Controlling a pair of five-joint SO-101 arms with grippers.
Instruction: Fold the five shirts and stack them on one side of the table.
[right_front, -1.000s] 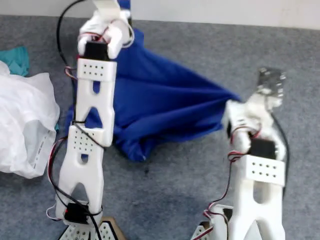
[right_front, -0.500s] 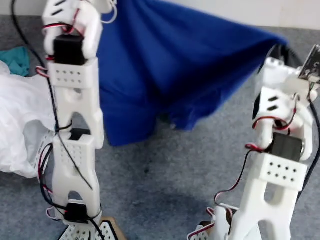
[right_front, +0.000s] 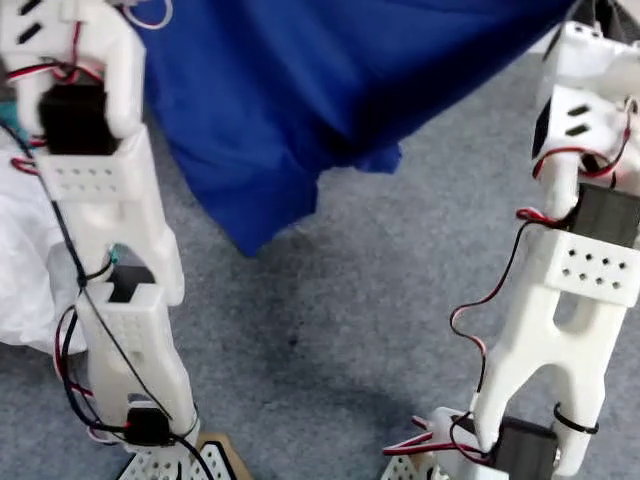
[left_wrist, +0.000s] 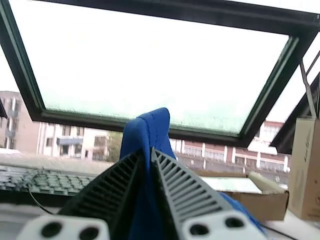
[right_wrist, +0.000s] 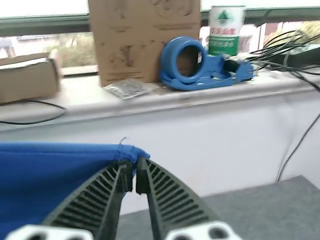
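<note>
The blue shirt (right_front: 300, 90) hangs spread out between the two arms above the grey worktop (right_front: 340, 350), one upper end at the left arm (right_front: 100, 200) and the other at the right arm (right_front: 580, 260). Its loose lower part sags to a point nearer the left arm, and whether that point touches the worktop cannot be told. In the left wrist view the left jaws are clenched on the blue shirt (left_wrist: 145, 135): a fold of the cloth rises out between the two ribbed fingers (left_wrist: 185, 192) and bulges above their tips. In the right wrist view the right jaws are clenched on the blue shirt (right_wrist: 55, 175) at a hemmed corner, pinched right at the fingertips (right_wrist: 117, 175), and the rest of the cloth stretches away to one side of them as a taut upper edge. A heap of white cloth (right_front: 25, 270) lies on the worktop on the far side of the left arm from the blue shirt, apart from it. Behind the shirt in the left wrist view are a large window (left_wrist: 150, 65) and rows of roof tiles outside it. Behind it in the right wrist view a ledge (right_wrist: 165, 95) carries a blue tape dispenser (right_wrist: 200, 67), a cardboard box (right_wrist: 142, 37) and a green-labelled can (right_wrist: 225, 22).
</note>
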